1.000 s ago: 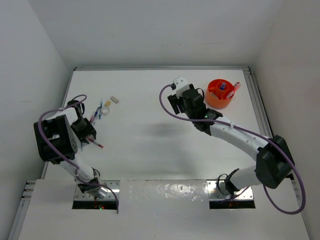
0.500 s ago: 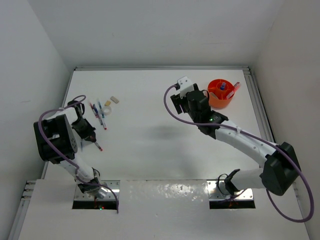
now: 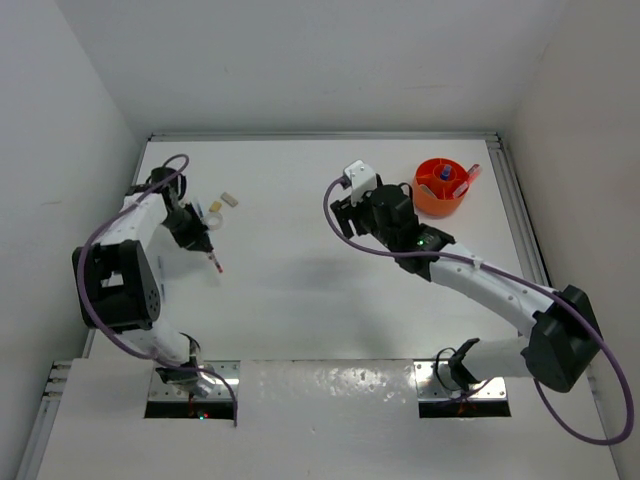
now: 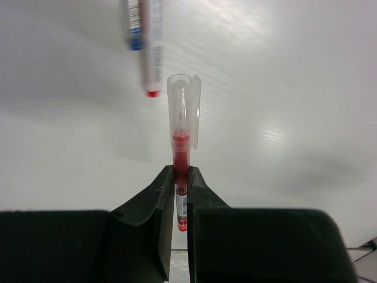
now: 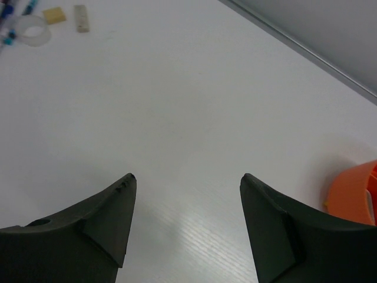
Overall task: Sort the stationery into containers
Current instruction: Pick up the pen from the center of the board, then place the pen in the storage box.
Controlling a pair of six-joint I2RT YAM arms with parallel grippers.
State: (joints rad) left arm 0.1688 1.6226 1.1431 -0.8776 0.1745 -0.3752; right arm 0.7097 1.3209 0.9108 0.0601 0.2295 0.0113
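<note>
Red pen clamped in left end effector, left side of tabletop, well apart from orange tub far right. Tub already partly filled; blue-and-white pens, beige block yet to sort. Right end effector spread apart, empty.

We see only a corner of the orange tub; the picture's edge cuts off the rest. The back end of the red pen sticks out of the left gripper. A blurry blue-and-white pen runs off the top.
</note>
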